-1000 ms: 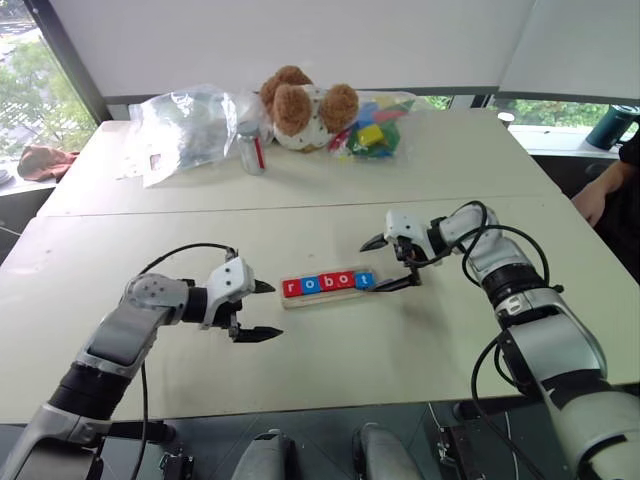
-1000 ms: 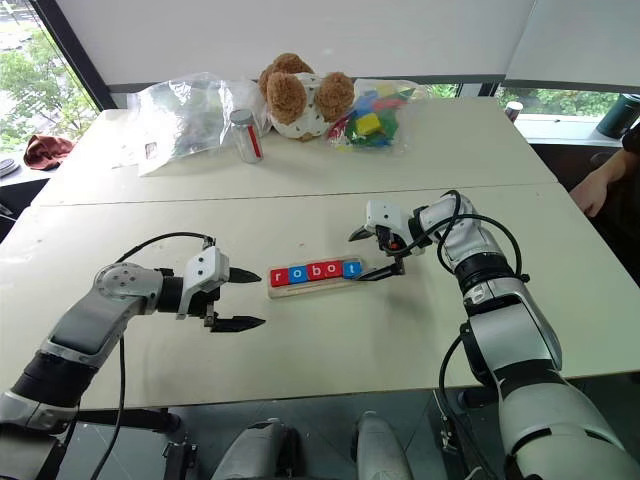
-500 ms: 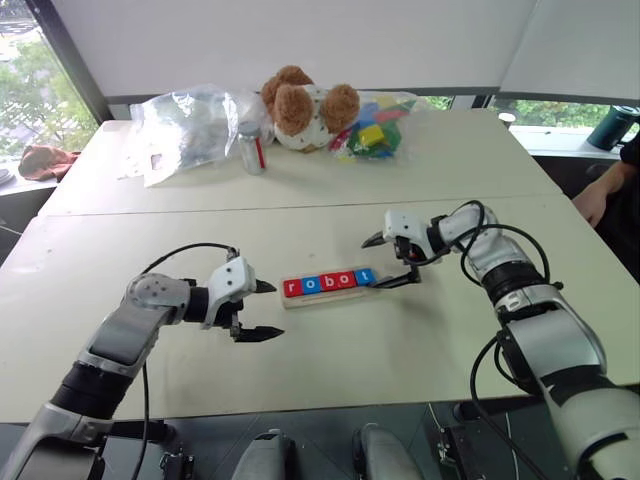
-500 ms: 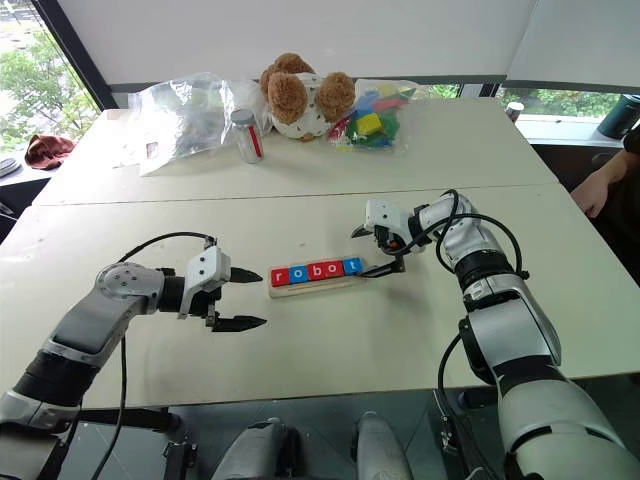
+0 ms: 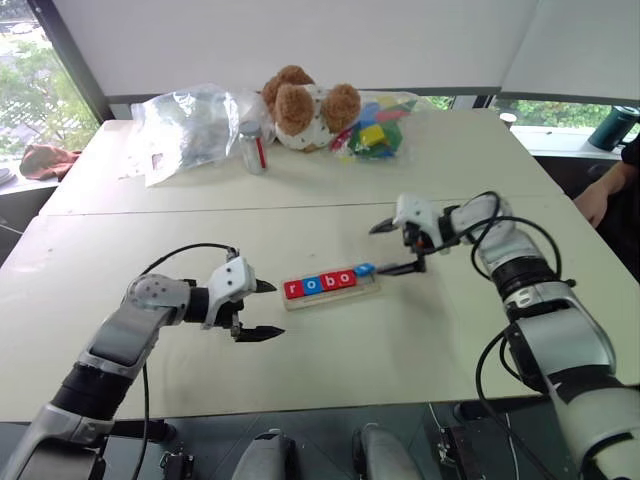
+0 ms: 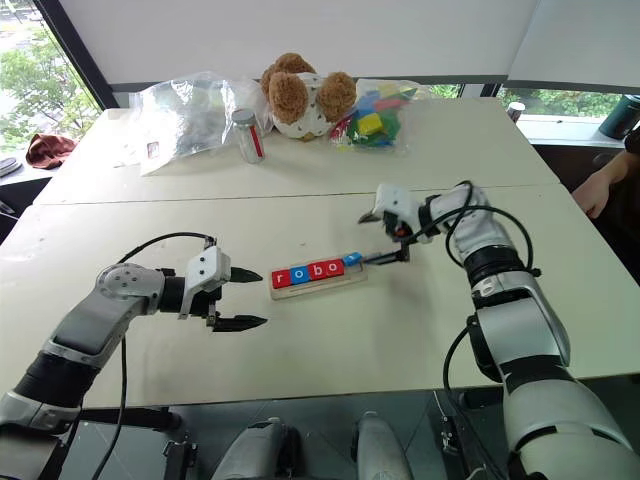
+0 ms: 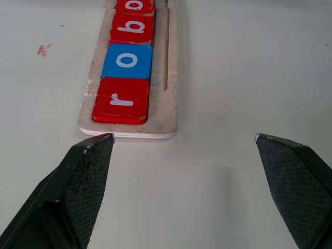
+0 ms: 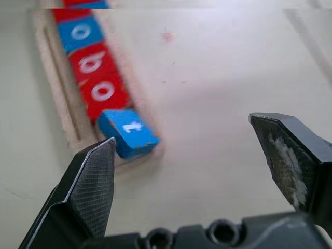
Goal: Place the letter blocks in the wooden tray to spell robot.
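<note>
Saw tray point(image 5: 330, 296) mid-table, toward near edge, blocks point(image 5: 317, 284) reading robo, blue t point(image 8: 127, 132) cocked on right-end rim, both pincers point(image 5: 250, 310) point(image 5: 399, 249) gaping empty; risked t jarred out, likely by a finger.

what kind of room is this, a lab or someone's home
Probably an office or lab room set up for testing, not a home: two plain pale tables pushed together by big windows, with props along the far edge, namely a teddy bear, bagged toy blocks and a small jar.
</note>
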You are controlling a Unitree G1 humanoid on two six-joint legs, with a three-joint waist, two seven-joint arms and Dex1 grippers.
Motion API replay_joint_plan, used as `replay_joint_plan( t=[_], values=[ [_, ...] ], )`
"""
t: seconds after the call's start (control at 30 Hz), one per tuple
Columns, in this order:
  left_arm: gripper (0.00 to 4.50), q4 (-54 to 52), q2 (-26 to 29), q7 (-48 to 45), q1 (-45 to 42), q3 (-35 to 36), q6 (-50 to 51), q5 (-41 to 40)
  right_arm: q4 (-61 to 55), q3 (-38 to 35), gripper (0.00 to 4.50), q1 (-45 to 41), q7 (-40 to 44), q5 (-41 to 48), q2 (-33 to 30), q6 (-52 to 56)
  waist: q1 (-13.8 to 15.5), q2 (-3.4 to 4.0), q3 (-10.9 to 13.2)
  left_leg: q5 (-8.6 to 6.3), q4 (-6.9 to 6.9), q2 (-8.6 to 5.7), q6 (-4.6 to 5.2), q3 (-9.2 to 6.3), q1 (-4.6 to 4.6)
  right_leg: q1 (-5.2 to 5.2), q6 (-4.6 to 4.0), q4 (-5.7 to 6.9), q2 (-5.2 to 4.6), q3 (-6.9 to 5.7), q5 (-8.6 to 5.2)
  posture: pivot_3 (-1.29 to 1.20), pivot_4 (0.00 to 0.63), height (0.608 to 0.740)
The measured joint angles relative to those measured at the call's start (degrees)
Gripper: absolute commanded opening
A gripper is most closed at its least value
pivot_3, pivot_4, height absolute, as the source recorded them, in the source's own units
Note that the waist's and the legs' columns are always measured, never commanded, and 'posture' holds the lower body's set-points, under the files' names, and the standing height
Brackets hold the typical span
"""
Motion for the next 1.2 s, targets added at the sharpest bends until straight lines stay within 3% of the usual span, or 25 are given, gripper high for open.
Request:
replay_joint_plan(
  t=[0.13,0.27,0.37,0.43,0.5,0.57,0.7,0.87,1.2],
  values=[
    [4.5,-4.3,2.2,1.1,5.8,5.5,2.6,-3.5,-24.8,-8.1,4.48,14.3,-0.2,10.9,-5.4,24.9,0.4,0.0,0.0,-0.24,-0.07,0.02,0.28,-0.25,-0.11,-0.02,-0.01,-0.03,-0.03,-0.08,0.0,0.0,0.15,0.74],
    [4.5,-6.4,5.2,2.6,11.7,12.2,6.2,-6.3,-50.7,-18.1,4.48,32.6,-7.9,22.0,-7.4,49.0,0.4,0.06,0.0,-0.26,-0.02,0.01,0.32,-0.23,-0.37,-0.18,-0.01,-0.14,-0.08,-0.07,-0.01,0.0,0.15,0.74],
    [4.5,-8.6,5.8,3.1,14.2,14.5,8.2,-8.2,-64.1,-23.2,4.48,41.1,-14.7,26.7,-6.9,57.9,0.2,0.05,0.0,-0.26,0.02,0.01,0.32,-0.17,-0.15,0.0,-0.02,-0.11,-0.09,-0.01,0.01,0.0,0.15,0.74],
    [4.5,-8.3,6.4,3.4,14.5,15.0,8.7,-8.5,-66.4,-24.8,4.48,42.4,-19.4,27.0,-5.0,58.3,0.1,0.05,0.0,-0.26,0.0,0.01,0.31,-0.14,0.15,0.23,-0.08,-0.07,-0.09,0.02,0.04,0.0,0.15,0.74],
    [4.5,-7.8,6.4,3.7,13.6,14.9,8.7,-8.4,-66.4,-24.8,4.48,41.8,-24.1,26.4,-2.2,56.3,0.1,0.05,0.0,-0.22,0.0,0.01,0.27,-0.14,0.17,0.23,-0.15,-0.02,-0.09,0.01,0.09,0.0,0.15,0.74],
    [4.5,-6.6,6.2,3.8,11.6,14.1,8.7,-8.4,-63.2,-20.4,4.48,39.3,-27.1,22.3,-2.4,51.6,0.1,0.05,0.0,-0.19,0.02,0.0,0.24,-0.12,0.15,0.17,-0.16,0.01,-0.08,0.01,0.09,0.0,0.15,0.74],
    [4.5,-5.7,6.0,3.2,8.1,12.1,8.3,-8.4,-46.0,-9.9,4.48,29.0,-31.5,10.3,-3.0,36.6,0.0,0.04,0.0,-0.16,-0.05,0.0,0.2,-0.04,0.08,0.02,-0.15,0.0,-0.02,0.01,0.09,0.0,0.15,0.74],
    [4.5,-5.9,6.0,3.5,8.0,12.0,8.5,-8.4,-29.3,-4.0,4.48,22.3,-31.5,4.5,-2.2,24.7,0.0,0.04,0.0,-0.02,-0.19,0.01,-0.07,-0.01,-0.09,-0.14,-0.14,-0.08,0.04,-0.03,0.08,0.0,0.15,0.74],
    [4.5,-8.5,6.3,4.5,10.2,12.6,9.7,-9.5,-28.1,-2.7,4.48,22.3,-26.3,4.7,-0.1,21.0,0.0,0.04,0.0,-0.22,0.02,0.02,0.29,0.03,-0.07,-0.07,-0.14,-0.03,0.01,-0.01,0.08,0.0,0.15,0.74]
  ],
)
